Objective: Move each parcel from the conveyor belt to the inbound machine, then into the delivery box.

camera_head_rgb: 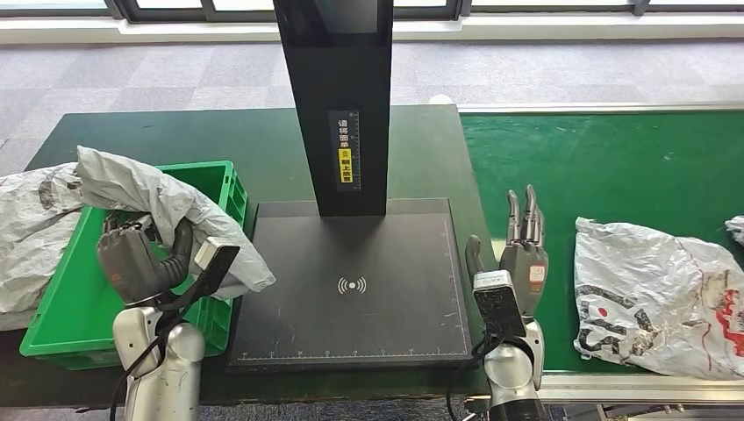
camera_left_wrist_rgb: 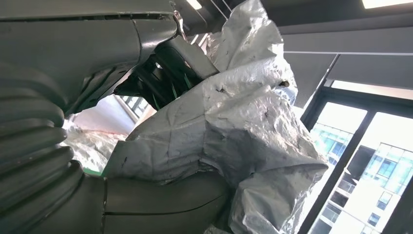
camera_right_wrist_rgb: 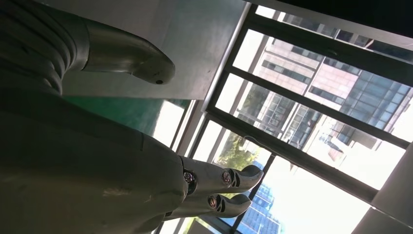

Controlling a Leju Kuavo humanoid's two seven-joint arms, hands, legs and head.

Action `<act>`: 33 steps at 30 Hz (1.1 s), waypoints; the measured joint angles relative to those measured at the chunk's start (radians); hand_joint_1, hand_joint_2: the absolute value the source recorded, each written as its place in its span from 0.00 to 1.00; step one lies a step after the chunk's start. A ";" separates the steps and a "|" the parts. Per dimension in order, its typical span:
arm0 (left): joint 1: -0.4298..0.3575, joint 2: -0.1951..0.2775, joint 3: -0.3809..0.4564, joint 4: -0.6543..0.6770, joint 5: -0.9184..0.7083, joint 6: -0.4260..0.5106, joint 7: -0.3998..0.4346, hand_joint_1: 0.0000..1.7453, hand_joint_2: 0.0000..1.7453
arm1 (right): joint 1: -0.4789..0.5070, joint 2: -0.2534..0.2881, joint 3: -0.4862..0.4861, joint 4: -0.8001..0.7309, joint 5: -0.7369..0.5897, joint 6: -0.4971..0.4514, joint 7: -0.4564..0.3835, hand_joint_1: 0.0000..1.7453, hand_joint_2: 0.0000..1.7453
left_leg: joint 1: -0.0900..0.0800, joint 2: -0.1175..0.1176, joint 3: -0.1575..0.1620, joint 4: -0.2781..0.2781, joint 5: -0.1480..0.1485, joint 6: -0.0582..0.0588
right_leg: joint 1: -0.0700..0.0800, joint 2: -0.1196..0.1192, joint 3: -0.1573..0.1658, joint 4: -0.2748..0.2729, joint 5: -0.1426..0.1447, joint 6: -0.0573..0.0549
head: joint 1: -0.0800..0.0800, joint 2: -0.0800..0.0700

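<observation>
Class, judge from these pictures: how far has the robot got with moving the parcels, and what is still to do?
Done: one crumpled grey plastic parcel lies at the green plastic delivery box. In hand: the left hand holds a second crumpled grey parcel above that box, not yet released. Left: a white printed plastic parcel waits on the green conveyor belt; the open right hand is beside it, and the black inbound machine's plate is bare.

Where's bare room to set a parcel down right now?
The scanner pad between green crate and right hand is bare; so is the belt beyond the waiting parcel. The crate is crowded where left hand holds a grey parcel.
</observation>
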 joint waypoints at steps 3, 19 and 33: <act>-0.001 0.000 0.035 -0.012 0.020 0.000 -0.021 1.00 1.00 | 0.001 0.000 -0.003 0.000 0.002 0.002 0.000 0.00 1.00 | 0.000 0.000 0.000 0.000 0.000 0.000 | 0.000 0.001 0.000 0.000 0.000 0.000 | 0.000 0.000; -0.029 -0.011 0.162 -0.024 0.077 0.000 -0.106 0.00 1.00 | 0.009 0.000 -0.008 -0.009 0.007 0.002 0.000 0.00 1.00 | 0.000 0.000 0.000 0.000 0.000 0.000 | 0.000 0.001 0.000 0.000 0.000 0.000 | 0.000 0.000; -0.043 -0.016 0.204 -0.025 0.162 0.000 -0.163 0.00 0.00 | 0.009 0.000 -0.008 -0.008 0.005 -0.002 0.000 0.00 1.00 | 0.000 0.000 0.000 0.000 0.000 0.000 | 0.000 0.001 0.000 0.000 0.000 0.000 | 0.000 0.000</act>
